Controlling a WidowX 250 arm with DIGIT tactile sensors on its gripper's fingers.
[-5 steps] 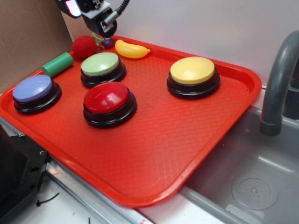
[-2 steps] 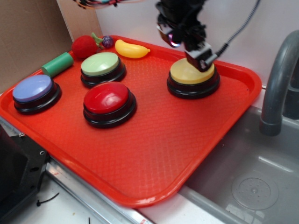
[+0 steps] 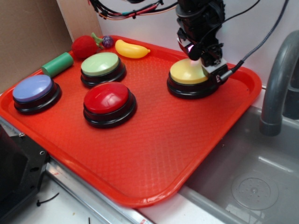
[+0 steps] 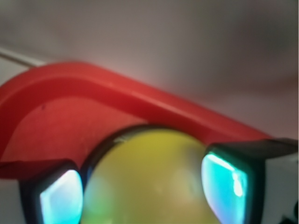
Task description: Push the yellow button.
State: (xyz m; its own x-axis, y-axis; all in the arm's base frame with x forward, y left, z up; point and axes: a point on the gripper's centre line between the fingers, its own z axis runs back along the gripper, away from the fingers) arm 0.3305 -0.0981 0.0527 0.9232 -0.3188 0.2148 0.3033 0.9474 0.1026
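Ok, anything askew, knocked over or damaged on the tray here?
Nothing stands out. All four buttons sit flat on the red tray; the gripper is over the yellow button, and the toy pieces lie along the back edge.

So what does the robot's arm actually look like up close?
The arm is black, with bundled black, red and white wires trailing from it and a grey braided cable. Its end effector carries a white block and a pinkish glow. In the wrist view, black-framed fingers glow turquoise.
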